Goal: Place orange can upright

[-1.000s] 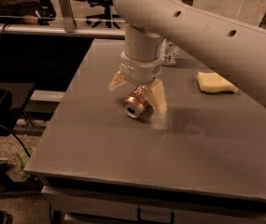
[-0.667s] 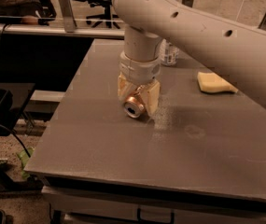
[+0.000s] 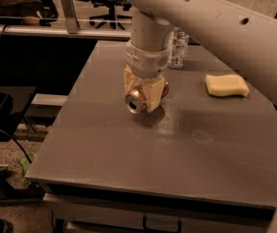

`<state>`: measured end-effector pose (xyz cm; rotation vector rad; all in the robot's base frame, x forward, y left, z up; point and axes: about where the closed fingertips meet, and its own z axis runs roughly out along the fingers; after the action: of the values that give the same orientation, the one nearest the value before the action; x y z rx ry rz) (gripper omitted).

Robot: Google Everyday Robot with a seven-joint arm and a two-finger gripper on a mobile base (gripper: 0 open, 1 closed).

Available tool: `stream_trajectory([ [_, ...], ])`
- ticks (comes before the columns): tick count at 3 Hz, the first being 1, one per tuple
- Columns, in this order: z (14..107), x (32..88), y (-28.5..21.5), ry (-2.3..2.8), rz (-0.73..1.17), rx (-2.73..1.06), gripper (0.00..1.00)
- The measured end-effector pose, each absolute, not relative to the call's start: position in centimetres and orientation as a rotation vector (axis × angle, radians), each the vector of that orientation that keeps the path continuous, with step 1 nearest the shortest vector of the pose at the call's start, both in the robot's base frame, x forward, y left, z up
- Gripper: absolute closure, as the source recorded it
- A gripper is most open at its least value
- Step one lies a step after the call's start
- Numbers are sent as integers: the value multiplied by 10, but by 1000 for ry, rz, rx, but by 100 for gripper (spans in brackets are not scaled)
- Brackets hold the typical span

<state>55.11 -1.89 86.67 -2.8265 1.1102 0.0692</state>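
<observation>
**Item 1, pincer.** My pincer (image 3: 143, 99) hangs wrist-down over the centre-left of the counter (image 3: 128, 159). The pale fingers are clenched on the orange can (image 3: 135, 104), one each side of its body. Grip looks to be across the barrel, not the ends.

**Item 2, can posn.** It sits directly betw. my fingers, low at the counter surface. Can't confirm whether it rests on the surface or hangs just clear. Its shadow lies just beside it, to the right.

**Item 3, axis (the deciding point).** The long axis runs approx. level. The silver end faces front-left, toward the camera. The other end points back-right, showing past my fingers. The can is on its side, not upright.

**Item 4, judgement.** The next move needs a wrist tilt to bring the axis from level to vertical, then a set-down. Can't tell which end is the top. Risk: the round body slips in the grip during the tilt.

**Item 5, surroundings.** A clear bottle (image 3: 178, 50) stands behind my wrist. A yellow sponge (image 3: 226, 85) lies well apart to the right. Neither seems to be in the way.
</observation>
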Motion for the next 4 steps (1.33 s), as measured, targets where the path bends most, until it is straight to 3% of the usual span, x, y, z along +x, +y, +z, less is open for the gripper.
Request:
stream_trajectory([
  [1, 895, 550, -12, 1238, 137, -2685, 100],
  [4, 928, 540, 18, 1586, 385, -2140, 100],
])
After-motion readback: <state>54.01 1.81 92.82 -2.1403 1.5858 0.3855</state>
